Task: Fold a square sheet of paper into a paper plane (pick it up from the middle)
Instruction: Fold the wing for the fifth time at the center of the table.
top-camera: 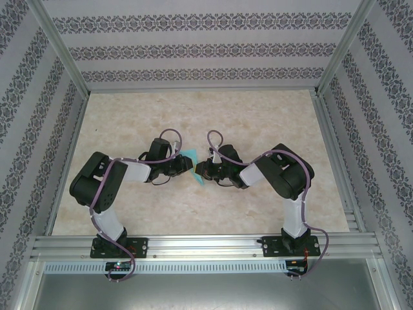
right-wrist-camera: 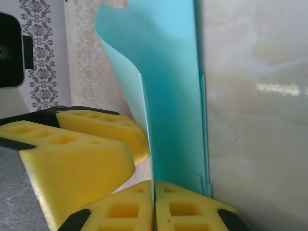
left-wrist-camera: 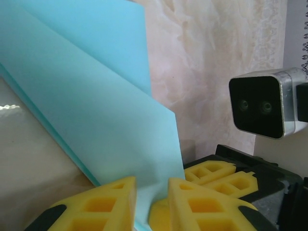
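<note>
The light-blue sheet of paper [top-camera: 189, 156] is folded into several layers and held off the table between both grippers at mid-table. In the left wrist view the paper [left-wrist-camera: 106, 110] runs down into the gap of my left gripper [left-wrist-camera: 151, 185], whose yellow fingers stand a little apart around it. My right gripper [right-wrist-camera: 154, 185] is shut, its fingertips pressed together on the lower edge of the paper [right-wrist-camera: 175, 96], which stands upright with a curled flap on the left. The two grippers [top-camera: 193, 169] nearly touch. Whether the folds form the paper plane I cannot tell.
The beige marbled table [top-camera: 193, 116] lies all round, fenced by patterned walls and an aluminium frame [top-camera: 200, 242] along the near edge. The right gripper's fingers [left-wrist-camera: 216, 175] and wrist camera [left-wrist-camera: 262, 103] sit close beside the left jaws.
</note>
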Available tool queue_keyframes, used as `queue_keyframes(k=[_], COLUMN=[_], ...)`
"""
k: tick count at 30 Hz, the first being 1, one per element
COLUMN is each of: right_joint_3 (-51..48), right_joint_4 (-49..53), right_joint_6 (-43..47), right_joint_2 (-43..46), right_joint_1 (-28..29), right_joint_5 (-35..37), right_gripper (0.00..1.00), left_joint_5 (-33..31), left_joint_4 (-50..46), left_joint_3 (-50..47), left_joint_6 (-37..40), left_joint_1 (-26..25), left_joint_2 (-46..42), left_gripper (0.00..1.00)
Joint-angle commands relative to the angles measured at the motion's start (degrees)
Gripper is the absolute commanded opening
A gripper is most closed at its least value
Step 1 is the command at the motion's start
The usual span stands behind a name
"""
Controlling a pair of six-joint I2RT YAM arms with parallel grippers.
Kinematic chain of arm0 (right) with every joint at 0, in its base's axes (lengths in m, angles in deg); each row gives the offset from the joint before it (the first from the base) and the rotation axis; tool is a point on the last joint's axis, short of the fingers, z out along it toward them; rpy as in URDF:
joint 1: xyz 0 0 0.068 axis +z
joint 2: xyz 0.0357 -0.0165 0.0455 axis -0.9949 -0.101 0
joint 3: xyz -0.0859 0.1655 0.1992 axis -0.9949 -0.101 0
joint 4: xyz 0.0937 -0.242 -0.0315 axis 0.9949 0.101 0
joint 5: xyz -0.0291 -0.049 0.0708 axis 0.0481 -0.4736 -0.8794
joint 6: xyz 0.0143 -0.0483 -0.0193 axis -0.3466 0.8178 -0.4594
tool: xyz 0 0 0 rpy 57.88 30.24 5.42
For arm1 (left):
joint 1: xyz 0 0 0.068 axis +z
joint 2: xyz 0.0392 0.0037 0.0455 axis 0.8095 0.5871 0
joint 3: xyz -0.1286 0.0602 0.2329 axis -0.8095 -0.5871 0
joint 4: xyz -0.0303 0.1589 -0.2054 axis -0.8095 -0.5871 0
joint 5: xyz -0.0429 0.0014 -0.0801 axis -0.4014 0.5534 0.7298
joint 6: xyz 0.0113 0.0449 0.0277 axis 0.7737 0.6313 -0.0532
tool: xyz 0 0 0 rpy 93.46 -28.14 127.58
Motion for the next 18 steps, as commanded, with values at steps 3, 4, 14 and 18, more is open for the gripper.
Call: queue_keyframes(k=[3, 4, 14, 18], right_joint_3=[-0.1, 0.0, 2.0, 2.1], right_joint_4=[8.3, 8.4, 15.7, 17.3], right_joint_6=[2.4, 2.5, 6.0, 6.7], right_joint_2=[-1.4, -1.1, 4.5, 5.2], right_joint_1=[-0.6, -0.6, -0.8, -0.7], right_joint_5=[2.6, 2.5, 1.0, 0.3], right_gripper=[0.13, 0.14, 0.23, 0.24], left_joint_5=[-1.0, -1.1, -2.5, -2.9], left_joint_4=[0.0, -0.3, -2.4, -3.0], left_joint_3=[1.4, 1.4, 2.0, 2.3], left_joint_6=[1.7, 1.8, 2.0, 1.8], left_joint_1=[-0.8, -0.8, -0.8, -0.8], left_joint_2=[0.4, 0.4, 1.3, 1.8], left_gripper=[0.24, 0.24, 0.22, 0.21])
